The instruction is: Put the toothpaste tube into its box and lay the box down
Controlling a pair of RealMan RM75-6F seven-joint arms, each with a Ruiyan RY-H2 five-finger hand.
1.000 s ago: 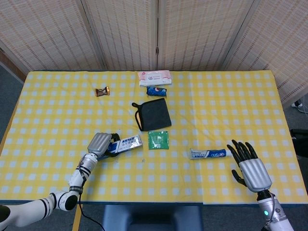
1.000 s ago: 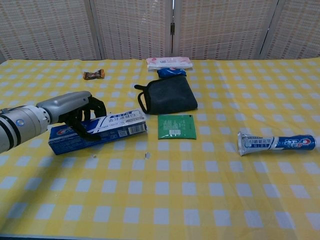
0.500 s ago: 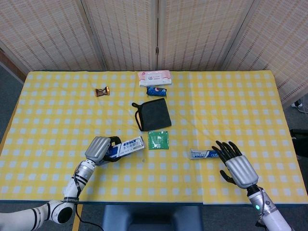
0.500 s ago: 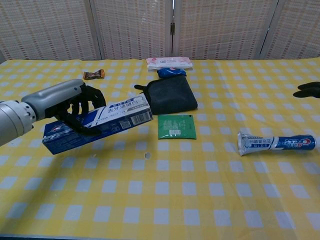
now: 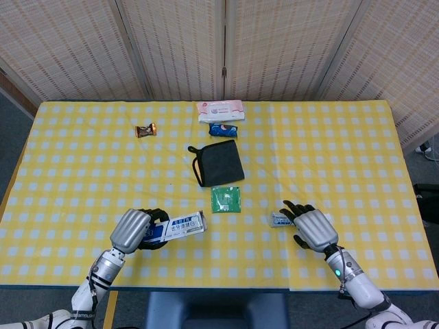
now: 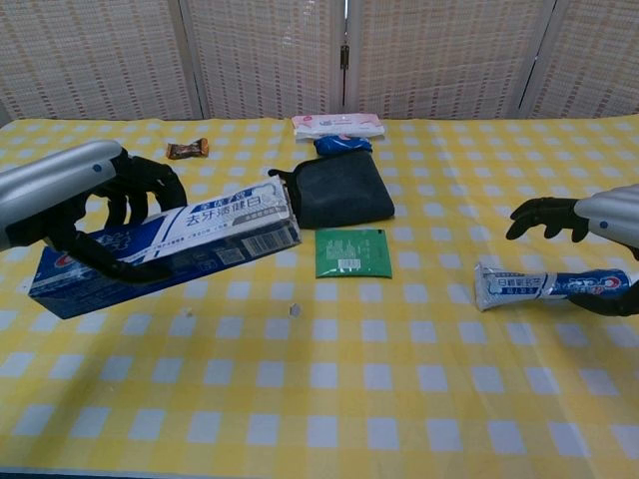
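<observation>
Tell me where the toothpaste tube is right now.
The toothpaste tube lies on the table's right side, right of the green packet, with the right robot hand poised over it.

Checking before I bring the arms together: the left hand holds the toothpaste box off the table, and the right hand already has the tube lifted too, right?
Not quite. The left hand does hold the toothpaste box off the table, but the tube is not lifted: the chest view shows it lying flat on the cloth, with the right hand spread over its far end and not yet gripping it.
</observation>
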